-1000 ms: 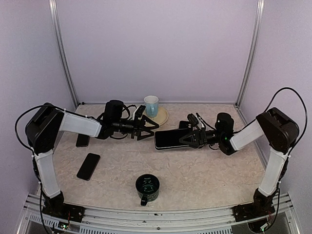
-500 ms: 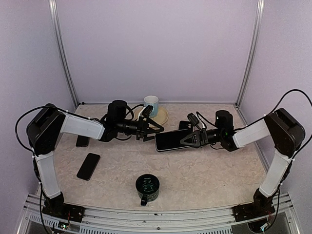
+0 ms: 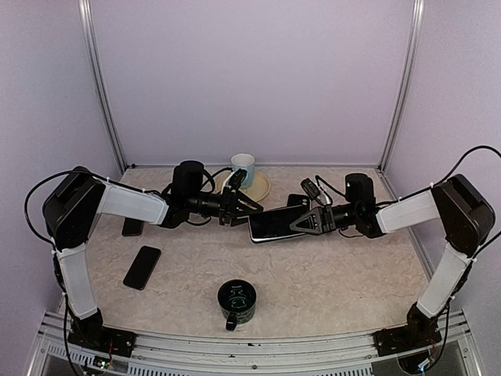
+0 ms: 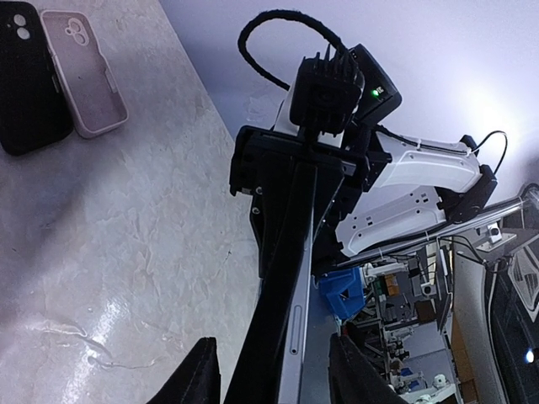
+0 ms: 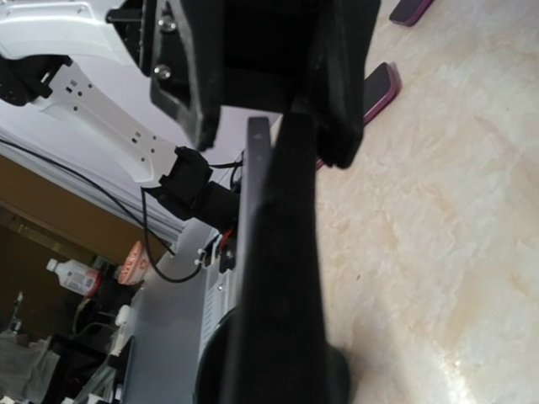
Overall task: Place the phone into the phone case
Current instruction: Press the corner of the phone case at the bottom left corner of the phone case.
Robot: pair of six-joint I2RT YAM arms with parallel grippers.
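The phone (image 3: pixel 270 225) hangs above the bench (image 3: pixel 337 274), a little toward 12 o'clock from its middle, lying lengthwise between the 2 arms with its dark screen up. The right pincer (image 3: pixel 293 225) reaches in from 3 o'clock and is pinched tight on the phone's right end, carrying it clear of the surface. The left pincer (image 3: pixel 250 206) comes from 9 o'clock and sits at the phone's left end. In the left wrist view its 2 fingers (image 4: pixel 202 379) stand spread on either side of the phone's thin edge, with a sliver of gap on each side, so they bracket it without pressing it.

In the same view a pale pink case (image 4: pixel 84 71) lies flat on the bench beyond the phone, hollow side up, and a black slab (image 4: pixel 29 80) lies just beside it. I cannot tell if the slab is a case or a handset.

At 12 o'clock from the phone a light blue cup (image 3: pixel 243 168) stands on a saucer (image 3: pixel 261 188). A dark green mug (image 3: pixel 236 300) stands upright at 6 o'clock, near the front edge. A black handset (image 3: pixel 142 267) lies flat at 8 o'clock.
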